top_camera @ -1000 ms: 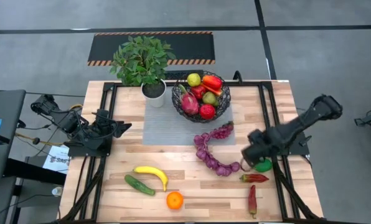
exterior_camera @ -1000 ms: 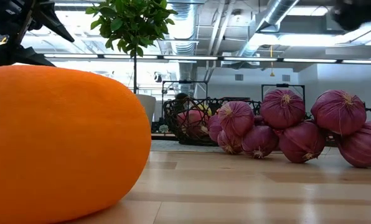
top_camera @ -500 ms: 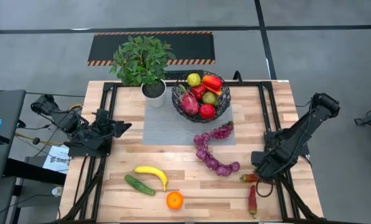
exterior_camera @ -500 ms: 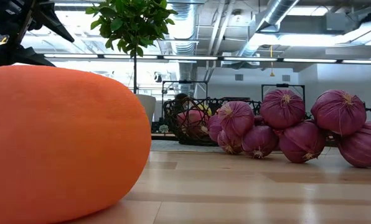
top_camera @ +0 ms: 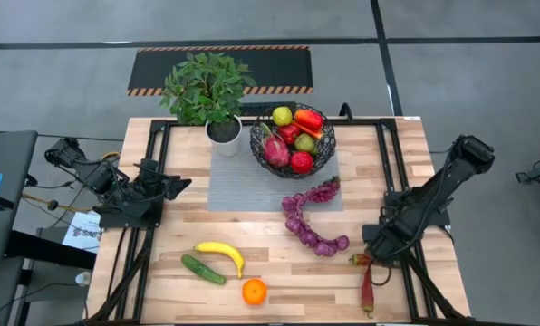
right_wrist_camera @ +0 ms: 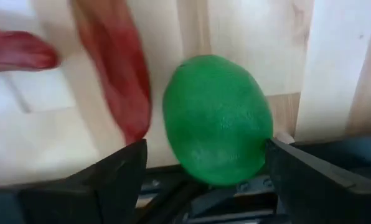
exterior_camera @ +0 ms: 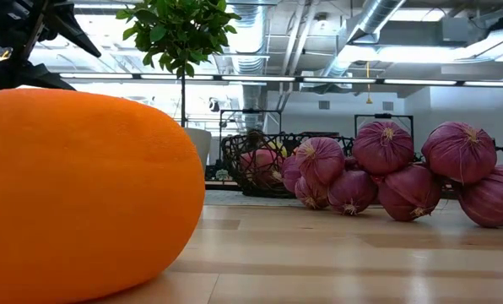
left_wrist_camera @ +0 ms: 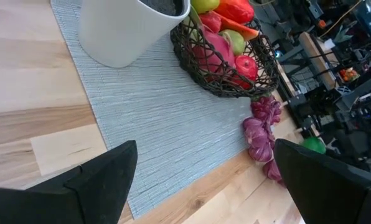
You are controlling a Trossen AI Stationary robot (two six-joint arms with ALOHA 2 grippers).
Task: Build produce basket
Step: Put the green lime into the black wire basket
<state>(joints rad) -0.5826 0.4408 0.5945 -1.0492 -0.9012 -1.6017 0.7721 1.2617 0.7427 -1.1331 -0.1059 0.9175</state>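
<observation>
My right gripper point(top_camera: 376, 252) is open and points down at the table's right side, over a green lime point(right_wrist_camera: 216, 118) that lies on the wood. Its two fingers stand on either side of the lime; I cannot tell whether they touch it. The arm hides the lime in the high view. A red pepper point(right_wrist_camera: 114, 74) lies right beside the lime. The black wire basket point(top_camera: 327, 156) at the far middle holds a dragonfruit, an apple, a pear and peppers. My left gripper point(top_camera: 172, 186) waits open at the table's left edge.
A purple onion string point(top_camera: 308, 222) curves across the middle. A banana point(top_camera: 221, 254), a cucumber point(top_camera: 203, 269) and an orange point(top_camera: 254, 292) lie near the front edge. A second red pepper point(top_camera: 367, 292) lies at the front right. A potted plant point(top_camera: 207, 91) stands left of the basket.
My right gripper has gone toward the table's near edge and down over the lime, tipping to point more steeply down. The lime showed beside the gripper a second ago and is now covered by it in the high view.
</observation>
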